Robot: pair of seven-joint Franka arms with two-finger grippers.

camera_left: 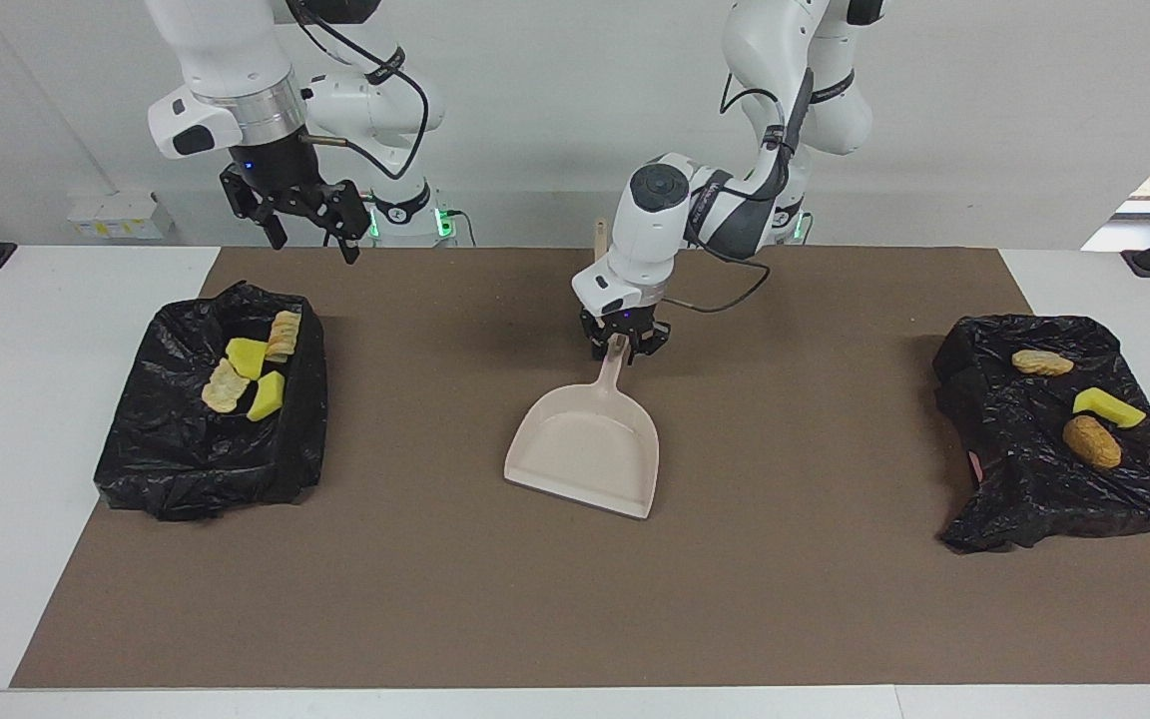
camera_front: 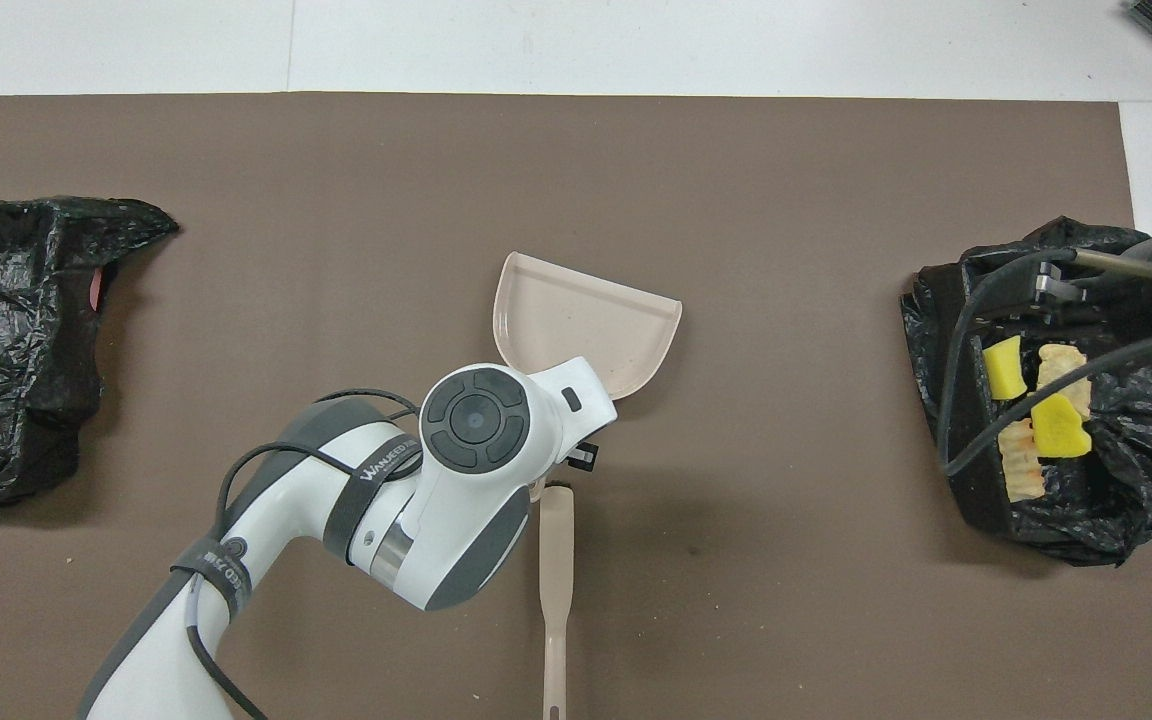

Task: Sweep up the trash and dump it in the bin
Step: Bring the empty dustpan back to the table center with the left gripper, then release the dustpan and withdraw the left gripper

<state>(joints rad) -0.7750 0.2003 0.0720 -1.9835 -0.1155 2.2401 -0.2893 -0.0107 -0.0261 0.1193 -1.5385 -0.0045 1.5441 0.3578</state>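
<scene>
Partly legible white lettering "WANJEED" on the left arm (camera_front: 376,470), its grey band

Overhead: left arm hides the dustpan (camera_front: 586,320) handle; brush handle end cut by the bottom edge. Bag (camera_front: 6,340) at the left arm's end cut by the frame edge. Facing: brush (camera_left: 599,231) mostly hidden by the left arm.
</scene>
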